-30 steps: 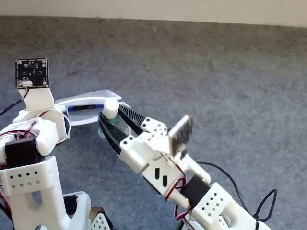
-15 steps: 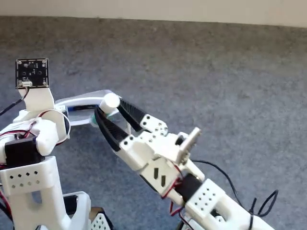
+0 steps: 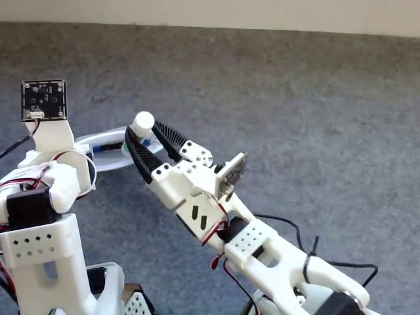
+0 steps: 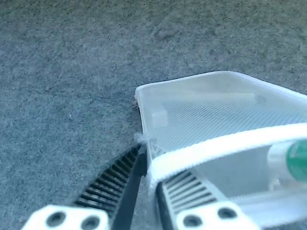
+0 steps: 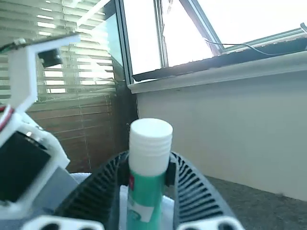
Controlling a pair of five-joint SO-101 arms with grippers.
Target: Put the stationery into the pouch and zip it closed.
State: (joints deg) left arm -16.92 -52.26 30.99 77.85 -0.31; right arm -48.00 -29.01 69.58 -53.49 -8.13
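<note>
A clear mesh pouch (image 3: 108,146) is held above the grey carpet, partly behind the left arm. My left gripper (image 4: 146,175) is shut on the pouch's (image 4: 206,115) white rim at one end, holding it up. My right gripper (image 3: 149,146) is shut on a glue stick (image 3: 140,126) with a white cap and green body, held tilted over the pouch's near end. In the right wrist view the glue stick (image 5: 146,167) stands upright between the black ribbed fingers (image 5: 192,191). A green-and-white tip (image 4: 292,158) shows at the pouch's mouth in the left wrist view.
Grey carpet (image 3: 295,105) stretches open to the right and behind the pouch. The left arm's base and camera board (image 3: 44,100) stand at the left. Cables (image 3: 308,246) trail beside the right arm.
My right gripper has carried the glue stick a little to the left and back, still over the pouch's right end. The left arm has stayed still.
</note>
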